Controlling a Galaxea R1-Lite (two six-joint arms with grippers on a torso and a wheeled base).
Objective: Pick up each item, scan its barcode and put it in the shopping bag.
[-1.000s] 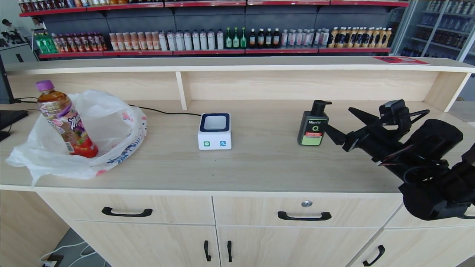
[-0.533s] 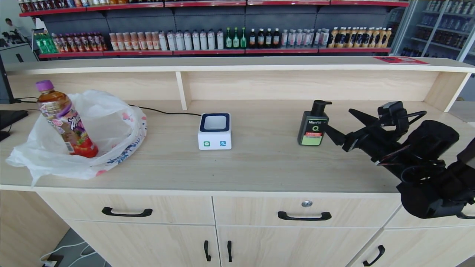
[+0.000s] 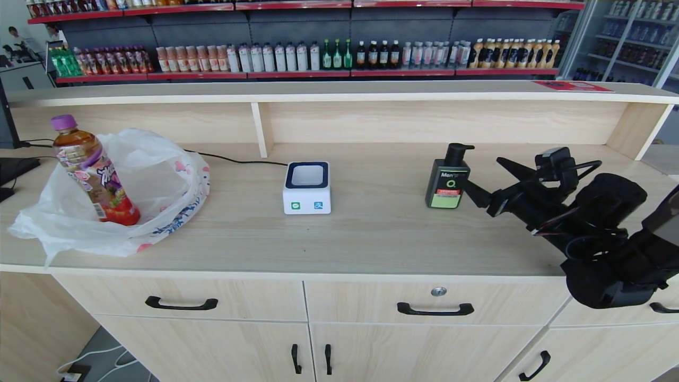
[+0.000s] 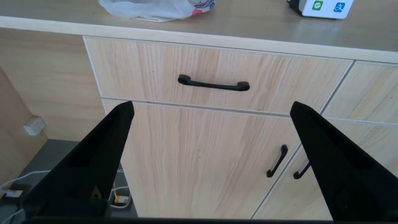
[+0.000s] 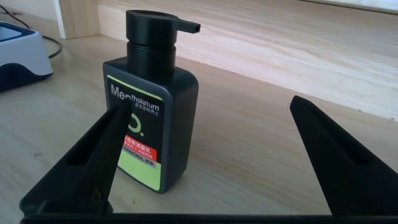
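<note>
A dark pump bottle (image 3: 448, 178) with a green label stands upright on the wooden counter (image 3: 371, 239), right of centre. My right gripper (image 3: 482, 171) is open just to its right, one fingertip close beside the bottle. In the right wrist view the pump bottle (image 5: 152, 118) stands near one finger of the right gripper (image 5: 208, 106), not between the fingers. A white scanner (image 3: 307, 188) sits mid-counter. At the left a white shopping bag (image 3: 159, 180) holds a leaning tea bottle (image 3: 93, 172). My left gripper (image 4: 211, 106) is open just off the counter's front edge, at about counter-top height, facing a drawer handle (image 4: 213, 84).
A black cable (image 3: 233, 158) runs from the scanner behind the bag. A raised back shelf (image 3: 339, 93) with a divider (image 3: 261, 130) closes off the counter's far side. A dark screen edge (image 3: 13, 170) sits at the far left. Bare counter lies between scanner and pump bottle.
My right arm has crept slightly left toward the pump bottle, its gripper still open. Everything on the counter has stayed put.
</note>
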